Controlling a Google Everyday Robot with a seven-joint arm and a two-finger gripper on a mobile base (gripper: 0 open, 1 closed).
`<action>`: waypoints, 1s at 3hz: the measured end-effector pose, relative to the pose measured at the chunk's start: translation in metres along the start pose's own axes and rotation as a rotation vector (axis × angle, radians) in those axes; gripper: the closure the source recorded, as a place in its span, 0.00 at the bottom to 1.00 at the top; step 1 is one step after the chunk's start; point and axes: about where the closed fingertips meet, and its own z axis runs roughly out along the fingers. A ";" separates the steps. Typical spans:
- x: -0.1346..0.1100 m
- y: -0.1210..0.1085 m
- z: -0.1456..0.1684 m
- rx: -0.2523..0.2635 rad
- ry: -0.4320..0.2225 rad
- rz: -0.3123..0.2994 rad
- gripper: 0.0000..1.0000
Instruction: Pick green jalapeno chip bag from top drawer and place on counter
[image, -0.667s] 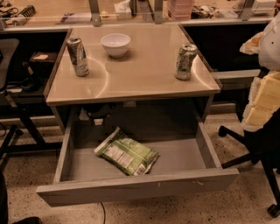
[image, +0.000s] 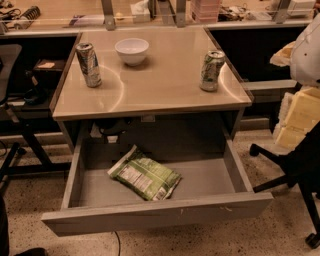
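The green jalapeno chip bag (image: 145, 176) lies flat in the left-middle of the open top drawer (image: 160, 215), with its white label panel facing up. The drawer is pulled out from under the beige counter (image: 160, 85). My gripper (image: 296, 119) shows as cream-coloured blocks at the right edge of the view. It is beside the table, to the right of the drawer and above its level. It is well apart from the bag and holds nothing that I can see.
On the counter stand a drink can (image: 88, 64) at the left, a white bowl (image: 132, 51) at the back and a second can (image: 211, 70) at the right. A cluttered desk (image: 150, 15) runs behind. A black chair base (image: 295, 180) stands right of the drawer.
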 end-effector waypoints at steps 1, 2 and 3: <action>-0.042 0.034 0.046 -0.069 -0.027 -0.036 0.00; -0.042 0.036 0.048 -0.072 -0.025 -0.037 0.00; -0.059 0.053 0.074 -0.090 -0.041 -0.041 0.00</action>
